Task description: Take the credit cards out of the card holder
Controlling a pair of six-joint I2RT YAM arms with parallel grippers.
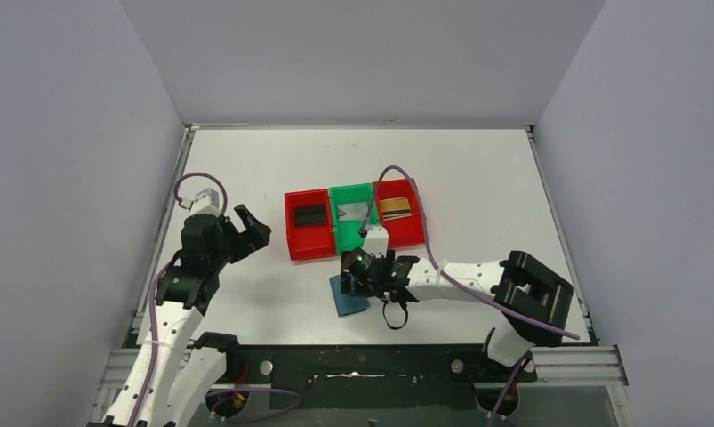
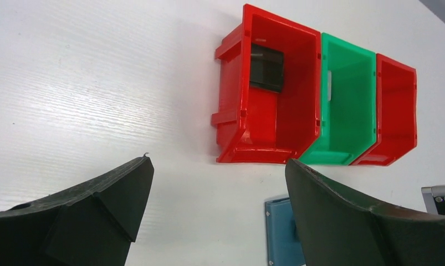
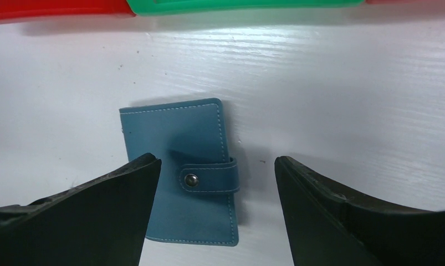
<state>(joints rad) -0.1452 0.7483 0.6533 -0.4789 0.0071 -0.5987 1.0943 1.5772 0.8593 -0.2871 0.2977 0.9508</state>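
Note:
The teal-blue card holder (image 3: 175, 133) lies flat on the white table, folded shut with its snap tab (image 3: 209, 178) fastened. My right gripper (image 3: 217, 166) hovers just over it, open, one finger on each side and nothing held. From above, the right gripper (image 1: 369, 286) covers part of the card holder (image 1: 346, 301). Three credit cards lie in the bins: a black card (image 1: 309, 214), a silver-grey card (image 1: 351, 211) and a gold-brown card (image 1: 395, 208). My left gripper (image 1: 253, 228) hangs open and empty at the left, well away from the holder.
Three joined bins stand behind the card holder: a red bin (image 1: 292, 238), a green bin (image 1: 346, 237) and another red bin (image 1: 417, 233). The left wrist view shows the red bin (image 2: 236, 119) with the black card (image 2: 266, 67) and a corner of the card holder (image 2: 278, 227).

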